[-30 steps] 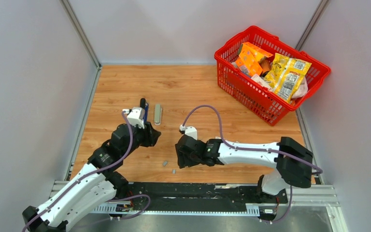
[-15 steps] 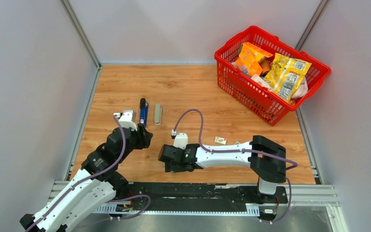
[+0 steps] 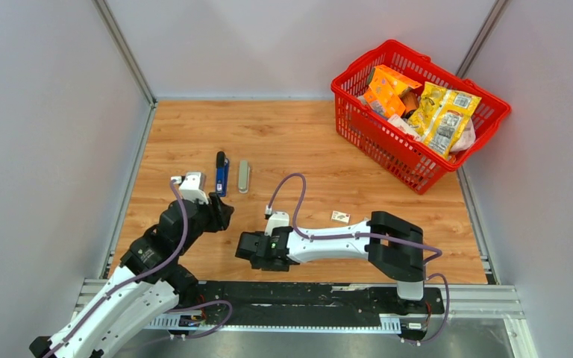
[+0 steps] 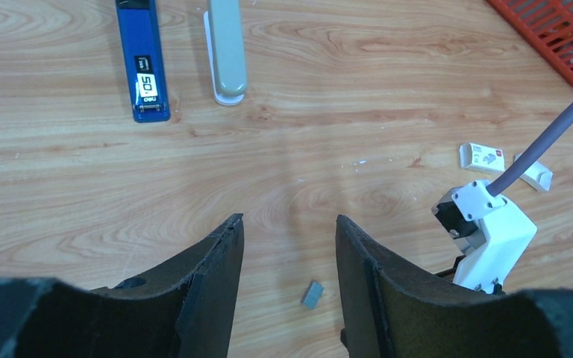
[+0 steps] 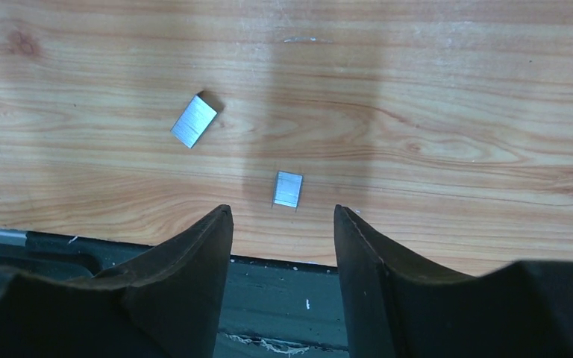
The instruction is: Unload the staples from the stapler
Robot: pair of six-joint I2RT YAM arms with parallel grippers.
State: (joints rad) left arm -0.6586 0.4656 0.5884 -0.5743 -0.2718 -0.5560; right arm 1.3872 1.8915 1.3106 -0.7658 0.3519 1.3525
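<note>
Two tiny silvery-grey metal staples lie loose and a little apart on the light wooden tabletop, near its front edge. The right gripper hangs just above them, fingers spread wide, holding nothing. The left gripper hovers nearby, likewise parted and empty. Farther back lie a long blue stapler and, just beside it, a grey-beige bar. A red plastic basket sits at the far right.
</note>
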